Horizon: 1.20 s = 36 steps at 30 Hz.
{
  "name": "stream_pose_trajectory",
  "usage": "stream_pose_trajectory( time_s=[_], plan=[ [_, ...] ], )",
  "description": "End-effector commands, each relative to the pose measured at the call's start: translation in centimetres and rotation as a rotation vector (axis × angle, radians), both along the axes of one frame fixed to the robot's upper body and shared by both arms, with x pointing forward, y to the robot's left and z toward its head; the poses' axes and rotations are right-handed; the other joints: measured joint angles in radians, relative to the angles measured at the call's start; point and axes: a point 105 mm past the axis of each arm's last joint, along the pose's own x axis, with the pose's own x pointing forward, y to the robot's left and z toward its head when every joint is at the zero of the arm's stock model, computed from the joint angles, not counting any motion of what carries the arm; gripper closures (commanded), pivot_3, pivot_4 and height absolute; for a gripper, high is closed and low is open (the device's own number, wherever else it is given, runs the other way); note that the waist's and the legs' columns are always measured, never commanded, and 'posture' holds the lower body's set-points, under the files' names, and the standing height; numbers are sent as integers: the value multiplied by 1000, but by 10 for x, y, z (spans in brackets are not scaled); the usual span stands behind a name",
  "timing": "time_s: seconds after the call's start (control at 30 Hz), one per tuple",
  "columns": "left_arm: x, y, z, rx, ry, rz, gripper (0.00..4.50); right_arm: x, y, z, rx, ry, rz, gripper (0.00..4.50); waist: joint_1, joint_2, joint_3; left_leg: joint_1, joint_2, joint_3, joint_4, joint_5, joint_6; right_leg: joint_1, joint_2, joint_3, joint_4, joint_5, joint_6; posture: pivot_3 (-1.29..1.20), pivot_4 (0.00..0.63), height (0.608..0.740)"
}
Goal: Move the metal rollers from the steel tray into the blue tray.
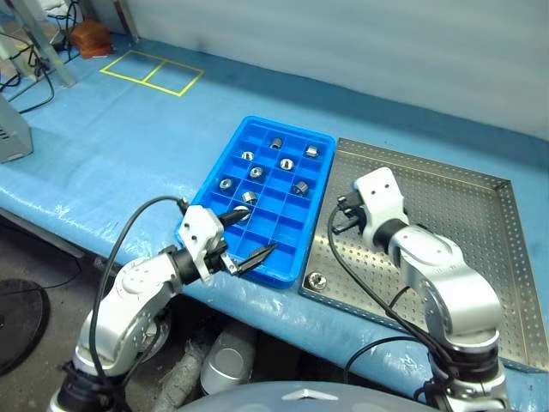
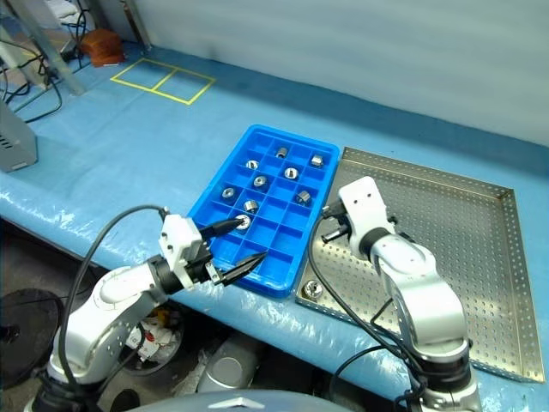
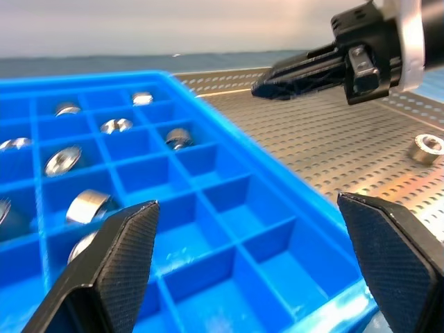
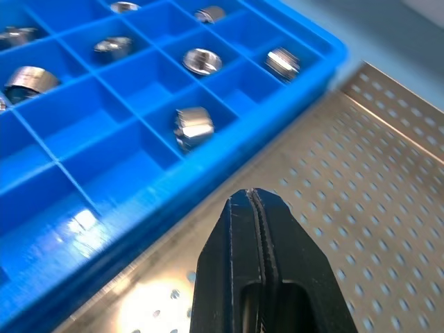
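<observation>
The blue tray [image 1: 296, 236] lies mid-table, with several metal rollers [image 1: 286, 163] sitting singly in its far and middle compartments. To its right is the steel tray [image 1: 446, 223], where one roller [image 1: 316, 279] rests in the near left corner. My left gripper [image 1: 260, 229] is open and empty, hovering level over the blue tray's near left corner. My right gripper [image 4: 257, 200] is shut with nothing in it, above the steel tray's left edge right beside the blue tray's wall. The left wrist view has that shut gripper [image 3: 262, 88] and the lone roller [image 3: 424, 148].
A blue cover spreads over the table, with yellow tape squares [image 1: 153, 71] at the far left. A grey box [image 1: 13, 129] and cables sit off the left end. The table's near edge runs just below both trays.
</observation>
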Motion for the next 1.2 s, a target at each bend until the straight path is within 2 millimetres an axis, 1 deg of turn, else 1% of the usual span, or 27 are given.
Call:
stream_pose_trajectory(
  time_s=[0.03,0.13,0.2,0.3,0.4,0.47,0.6,0.73,0.83,0.93,1.07,1.2],
  plan=[
    [7,-12,11,-5,-1,-96,0,-15,-15,7,10,-35,-108,4472,-44,0,0,0,0,0,0,0,0,0,0,0,0,0,0,147,150,740],
    [17,-24,10,53,-5,-188,0,-28,-25,1,11,-15,-171,4472,-115,1,0,0,-1,-2,1,1,1,2,0,0,0,1,1,88,150,740],
    [24,-31,8,88,-3,-234,0,-35,-29,-2,7,-4,-199,4472,-172,1,0,2,-1,-3,2,1,2,5,0,0,0,1,1,67,150,740],
    [33,-41,4,132,-1,-293,0,-44,-33,-5,0,6,-228,4472,-256,1,0,11,-2,-3,1,1,3,14,0,1,-1,0,0,11,150,740],
    [38,-51,4,142,-2,-347,0,-48,-38,-9,-3,13,-259,4472,-320,1,0,16,-1,-2,0,1,3,16,0,3,1,0,-1,-29,150,740],
    [41,-58,4,145,-5,-372,0,-51,-41,-11,0,11,-285,4472,-346,1,0,17,0,-2,0,1,3,16,1,5,3,0,-1,-50,150,740],
    [52,-80,-6,148,16,-353,0,-56,-49,-14,3,6,-335,4472,-372,1,0,18,0,-1,0,1,3,16,4,11,3,0,1,-67,150,740],
    [64,-99,-13,134,27,-293,0,-59,-54,-15,-2,0,-361,4472,-380,0,0,18,-1,0,1,1,4,15,4,15,3,2,3,-82,150,740],
    [70,-119,-16,106,36,-255,0,-61,-56,-16,-3,-7,-374,4472,-383,1,0,18,-1,0,1,1,4,15,4,16,2,2,4,-96,150,740],
    [71,-142,-20,91,50,-254,0,-62,-54,-16,2,-18,-374,4472,-384,0,0,18,-2,1,1,2,6,15,3,16,2,3,5,-110,150,740],
    [71,-163,-25,76,63,-248,0,-65,-49,-17,34,-41,-364,4472,-395,1,0,18,-3,1,0,2,7,15,2,18,1,3,5,-175,150,740],
    [69,-176,-27,76,64,-253,0,-73,-47,-20,51,-48,-379,4472,-414,1,0,18,-4,2,0,2,8,14,1,19,1,4,6,-224,150,740]
  ],
)
